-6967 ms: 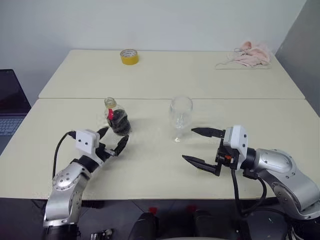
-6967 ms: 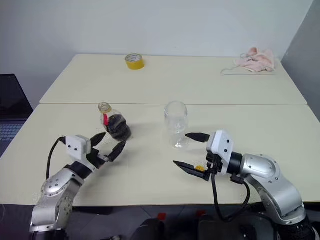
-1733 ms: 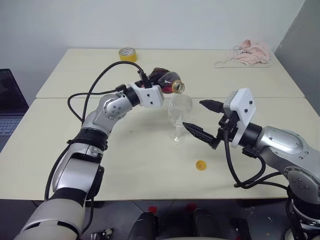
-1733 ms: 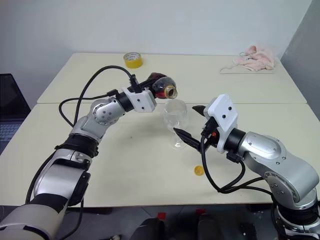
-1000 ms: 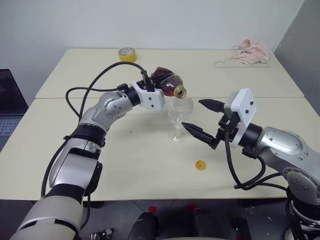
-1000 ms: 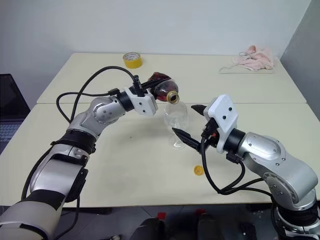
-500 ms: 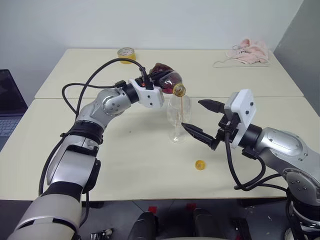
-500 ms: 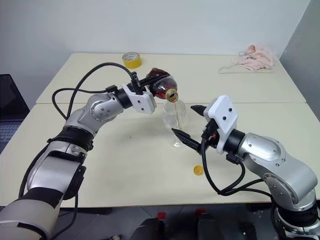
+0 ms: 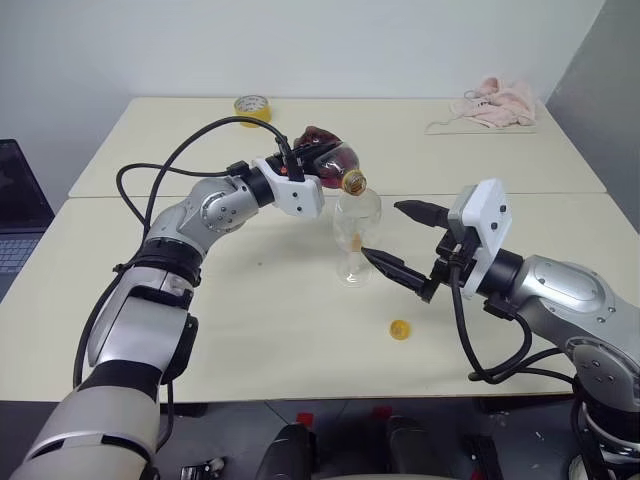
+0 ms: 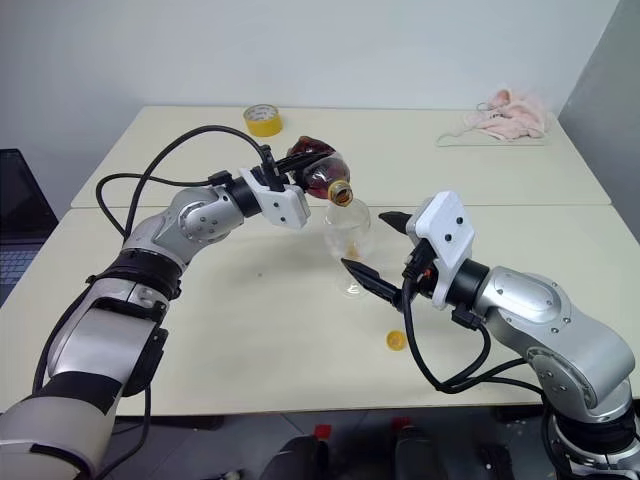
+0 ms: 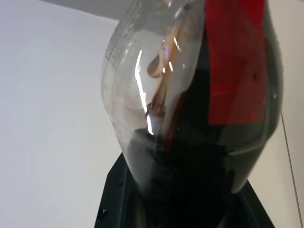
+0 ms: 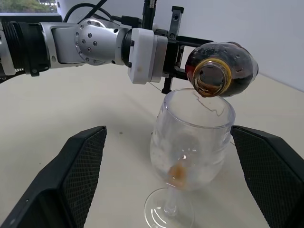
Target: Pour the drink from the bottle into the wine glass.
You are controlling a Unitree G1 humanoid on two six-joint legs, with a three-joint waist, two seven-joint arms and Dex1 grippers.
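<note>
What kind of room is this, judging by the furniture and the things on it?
Probably an office or lab space: two plain cream tables pushed together against a bare white wall, a laptop at one side, a yellow tape roll and a pink cloth at the back.

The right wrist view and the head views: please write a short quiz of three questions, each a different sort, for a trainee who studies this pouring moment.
1. True or false: the small clear plastic bottle of dark reddish-brown drink is tipped with its open mouth over the clear stemmed wine glass.
2. Multiple choice: where is the small yellow screw cap? A) on the bottle; B) on the cream table, in front of the glass; C) inside the glass.
3. Fill in: the left gripper is ____ on the bottle, while the right gripper has one finger on each side of the glass, not touching it.

Key: 1 true; 2 B; 3 shut.
</note>
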